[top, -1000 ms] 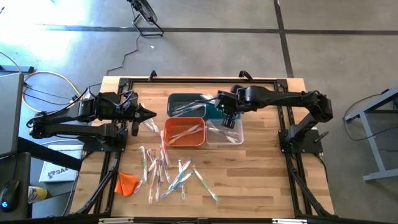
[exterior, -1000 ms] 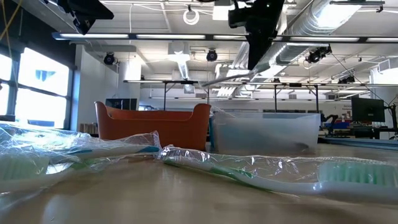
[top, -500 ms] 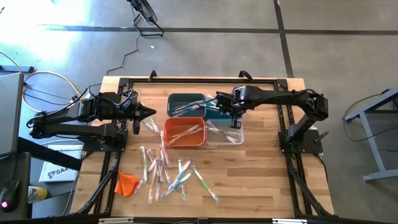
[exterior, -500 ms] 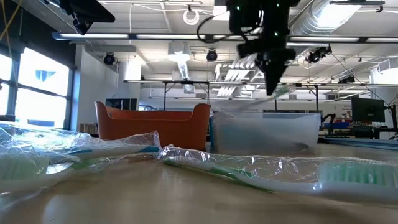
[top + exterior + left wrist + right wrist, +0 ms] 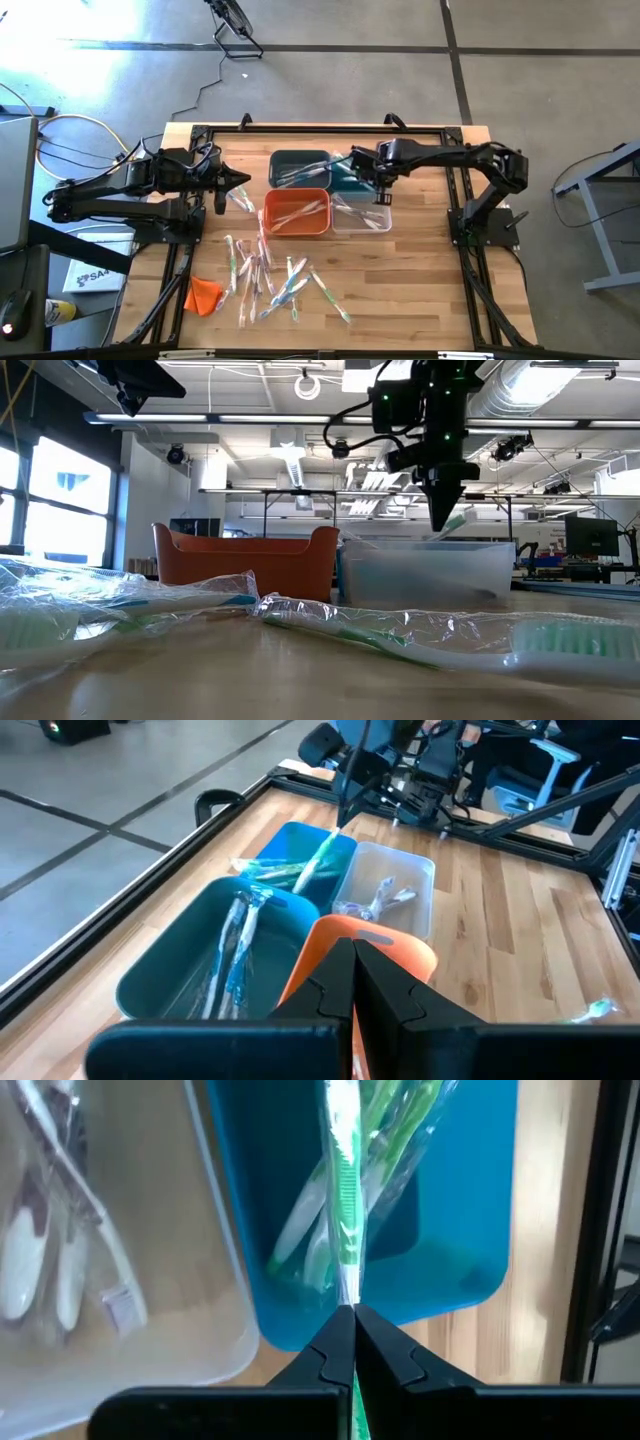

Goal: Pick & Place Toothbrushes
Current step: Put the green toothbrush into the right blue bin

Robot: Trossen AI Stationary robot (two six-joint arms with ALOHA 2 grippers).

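Observation:
My right gripper is above the bins, pointing steeply down over the teal bin. It is shut on a green toothbrush in a clear wrapper. The teal bin holds other green toothbrushes. Several wrapped toothbrushes lie loose on the near part of the wooden table. My left gripper is shut on nothing, raised at the table's left, beside the dark grey bin. My right gripper pinches the wrapped green toothbrush near one end between its two fingertips. The fingers come from above, slanting down. The toothbrush runs on beyond the fingertips, tilted down into the teal bin. I cannot tell whether its lower end rests on the brushes there.
The four bins stand close together at mid-table: dark grey and teal at the far side, orange and clear in front. The clear bin holds white toothbrushes. A small orange lump lies near the front left edge.
My right gripper has sunk toward the bins with the toothbrush and turned about. The toothbrush, which stuck out level beside the fingers a second ago, now points down toward the teal bin.

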